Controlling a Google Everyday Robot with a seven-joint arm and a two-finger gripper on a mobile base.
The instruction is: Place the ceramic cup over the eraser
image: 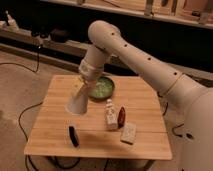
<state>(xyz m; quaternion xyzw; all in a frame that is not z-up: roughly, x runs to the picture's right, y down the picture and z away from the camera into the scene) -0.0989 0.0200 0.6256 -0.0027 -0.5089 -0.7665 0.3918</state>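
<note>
Wooden worktop point(50, 125): we see hand point(78, 88) clamped on ceramic cup point(80, 103), raised, tilted mouth-down, just beside green bowl point(103, 89); eraser point(73, 136) lies nearer us, well apart from bowl.

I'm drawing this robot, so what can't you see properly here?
All in the camera view:
- Tool, above the table's left side, shut on the ceramic cup: the cup hides its grip.
- Green bowl: arm covers its left rim; contents unclear.
- Robot's body: cut off by the right edge.
- Eraser: too small for detail.

White ceramic cup point(79, 103) hangs tilted, mouth down, clamped in the gripper point(79, 86) over the worktop point(145, 100); slim black eraser point(73, 136) lies flat nearer the front edge.
</note>
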